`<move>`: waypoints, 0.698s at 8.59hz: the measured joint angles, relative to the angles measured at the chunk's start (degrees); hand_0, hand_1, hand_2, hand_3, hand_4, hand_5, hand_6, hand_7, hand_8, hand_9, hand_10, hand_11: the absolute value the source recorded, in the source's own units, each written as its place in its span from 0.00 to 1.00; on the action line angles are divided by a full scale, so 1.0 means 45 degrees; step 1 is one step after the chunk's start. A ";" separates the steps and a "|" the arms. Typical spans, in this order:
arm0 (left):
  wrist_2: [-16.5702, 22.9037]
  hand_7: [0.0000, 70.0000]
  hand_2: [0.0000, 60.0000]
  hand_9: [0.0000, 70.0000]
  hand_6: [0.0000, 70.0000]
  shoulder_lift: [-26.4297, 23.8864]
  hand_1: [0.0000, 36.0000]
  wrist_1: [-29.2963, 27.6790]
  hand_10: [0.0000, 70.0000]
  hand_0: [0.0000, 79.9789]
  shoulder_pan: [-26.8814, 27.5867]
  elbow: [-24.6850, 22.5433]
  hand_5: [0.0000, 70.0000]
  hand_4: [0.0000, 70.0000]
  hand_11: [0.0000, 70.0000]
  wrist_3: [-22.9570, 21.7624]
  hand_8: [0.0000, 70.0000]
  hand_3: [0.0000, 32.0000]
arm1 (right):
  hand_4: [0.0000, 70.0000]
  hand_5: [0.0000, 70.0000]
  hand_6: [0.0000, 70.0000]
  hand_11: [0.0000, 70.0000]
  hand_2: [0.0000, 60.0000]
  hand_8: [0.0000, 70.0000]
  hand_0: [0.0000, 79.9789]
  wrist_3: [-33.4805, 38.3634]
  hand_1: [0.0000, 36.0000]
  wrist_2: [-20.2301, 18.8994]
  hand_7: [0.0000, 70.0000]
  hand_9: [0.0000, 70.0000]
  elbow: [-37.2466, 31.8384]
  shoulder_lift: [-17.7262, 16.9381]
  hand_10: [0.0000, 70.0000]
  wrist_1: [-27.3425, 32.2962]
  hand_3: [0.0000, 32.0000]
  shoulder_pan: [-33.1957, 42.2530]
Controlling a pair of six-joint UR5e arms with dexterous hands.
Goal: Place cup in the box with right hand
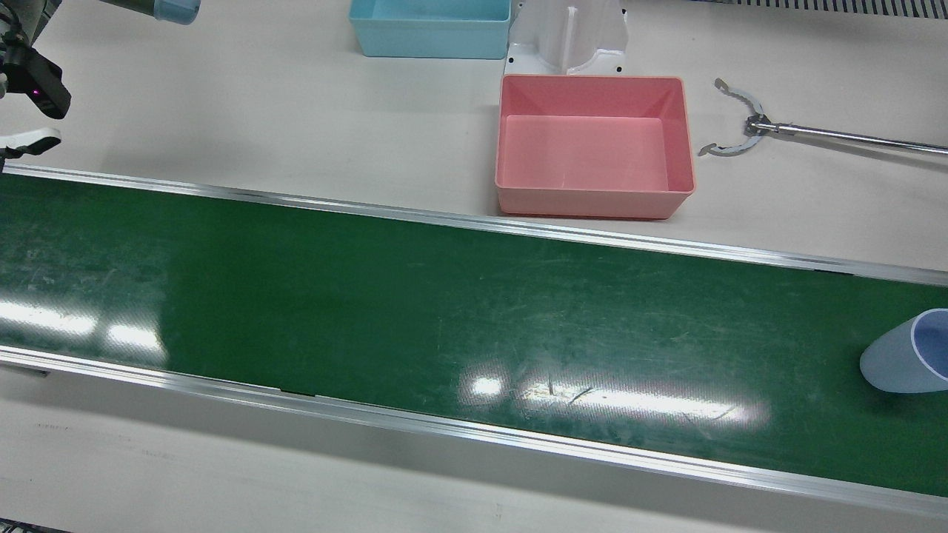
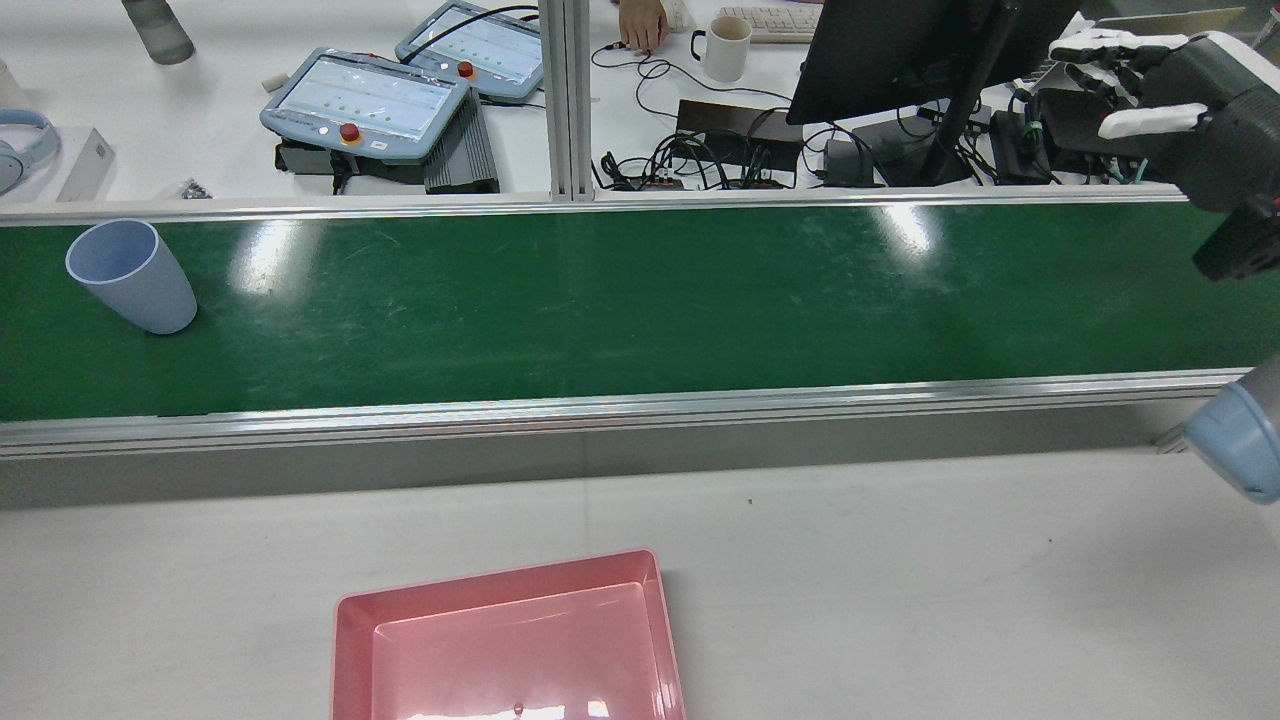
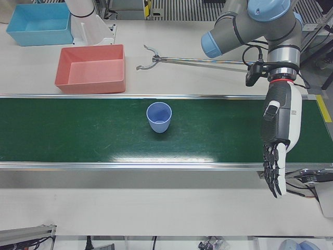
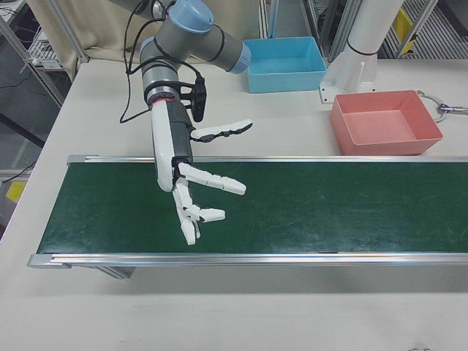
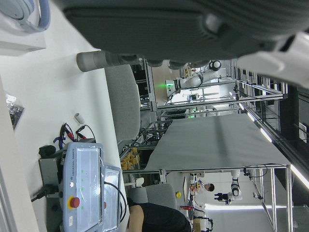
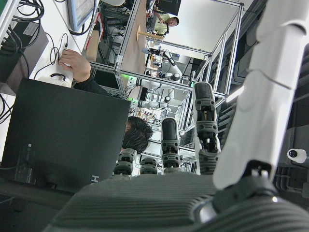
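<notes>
Green conveyor belt (image 2: 640, 300) carried the upright blue cup (image 2: 132, 275). Right hand (image 4: 194, 186) hovered over the belt, fingers spread and empty, probably waiting; pink box (image 1: 592, 144) stood empty beside the belt.

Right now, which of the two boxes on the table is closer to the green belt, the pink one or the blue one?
The pink box. It sits just beside the belt's metal rail, while the blue box stands farther back, near the white pedestal.

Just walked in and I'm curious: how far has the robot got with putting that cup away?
Nothing is done yet. The blue cup stands upright on the green belt, and the pink box is empty. The right hand hovers open over the belt, holding nothing. Grasping, carrying and placing all remain.
</notes>
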 measured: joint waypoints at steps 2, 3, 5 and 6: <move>0.0000 0.00 0.00 0.00 0.00 0.0001 0.00 0.0000 0.00 0.00 0.0004 0.0000 0.00 0.00 0.00 0.0004 0.00 0.00 | 0.50 0.07 0.13 0.16 0.00 0.02 0.70 0.0000 0.35 0.0000 0.60 0.13 -0.0006 0.0010 0.09 0.0000 0.00 -0.0007; 0.0000 0.00 0.00 0.00 0.00 0.0000 0.00 0.0000 0.00 0.00 0.0005 0.0000 0.00 0.00 0.00 0.0001 0.00 0.00 | 0.49 0.07 0.13 0.15 0.00 0.02 0.70 0.0000 0.35 0.0000 0.59 0.13 0.0004 0.0009 0.09 0.0000 0.00 -0.0005; 0.0001 0.00 0.00 0.00 0.00 0.0000 0.00 0.0000 0.00 0.00 0.0002 -0.0001 0.00 0.00 0.00 -0.0001 0.00 0.00 | 0.48 0.07 0.13 0.15 0.00 0.01 0.70 0.0001 0.35 -0.0019 0.58 0.12 0.0018 -0.0004 0.09 0.0000 0.00 0.0006; 0.0000 0.00 0.00 0.00 0.00 0.0001 0.00 0.0000 0.00 0.00 0.0001 0.0000 0.00 0.00 0.00 -0.0006 0.00 0.00 | 0.49 0.08 0.13 0.15 0.00 0.02 0.70 0.0000 0.35 -0.0045 0.59 0.12 0.0004 0.0000 0.09 0.0000 0.00 0.0003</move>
